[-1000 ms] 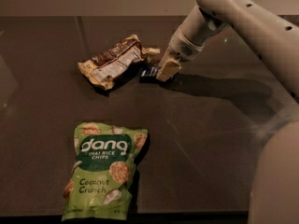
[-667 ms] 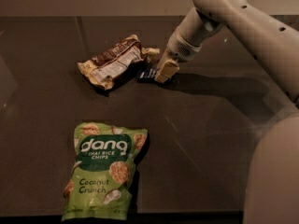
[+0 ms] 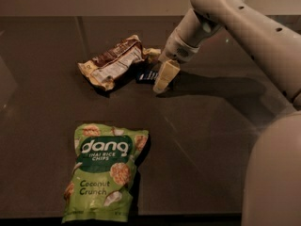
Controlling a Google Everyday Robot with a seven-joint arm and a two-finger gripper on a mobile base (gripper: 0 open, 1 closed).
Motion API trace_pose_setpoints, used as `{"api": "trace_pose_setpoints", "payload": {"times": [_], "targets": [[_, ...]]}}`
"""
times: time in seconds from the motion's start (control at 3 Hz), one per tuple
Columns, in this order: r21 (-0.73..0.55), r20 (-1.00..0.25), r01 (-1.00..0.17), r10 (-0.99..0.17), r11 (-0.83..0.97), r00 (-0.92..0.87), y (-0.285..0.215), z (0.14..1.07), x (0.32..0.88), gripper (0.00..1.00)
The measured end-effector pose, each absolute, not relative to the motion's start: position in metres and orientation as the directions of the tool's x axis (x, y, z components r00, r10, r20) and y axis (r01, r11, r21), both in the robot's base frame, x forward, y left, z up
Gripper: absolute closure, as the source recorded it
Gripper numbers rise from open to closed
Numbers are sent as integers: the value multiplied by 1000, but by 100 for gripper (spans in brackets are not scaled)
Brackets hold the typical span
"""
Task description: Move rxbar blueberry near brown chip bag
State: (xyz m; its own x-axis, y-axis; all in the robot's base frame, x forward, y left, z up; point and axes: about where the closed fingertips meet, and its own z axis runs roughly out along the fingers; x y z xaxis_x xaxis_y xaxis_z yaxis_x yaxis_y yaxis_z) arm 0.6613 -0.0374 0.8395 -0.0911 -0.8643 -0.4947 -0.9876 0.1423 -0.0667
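The rxbar blueberry (image 3: 146, 76) is a small dark bar with white lettering. It lies on the dark table right beside the right end of the brown chip bag (image 3: 115, 61), a wrinkly brown bag with cream edges and a white label. My gripper (image 3: 161, 79) reaches down from the upper right and sits at the bar's right end, hiding part of it. I cannot tell whether the gripper still touches the bar.
A large light-green "dang" chip bag (image 3: 106, 173) lies flat at the front left. My arm (image 3: 244, 27) spans the upper right and my body fills the right edge. The dark table (image 3: 202, 140) extends to the right of the bags.
My arm has shifted slightly to the left and the gripper has opened. The bar stays beside the brown chip bag. The bags have not moved.
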Motion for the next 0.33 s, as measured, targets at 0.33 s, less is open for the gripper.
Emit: {"api": "trace_pose_setpoints", "payload": {"times": [0.33], "targets": [[-67,-495,-988,-864,142,-91,-37,839,661,0]]}}
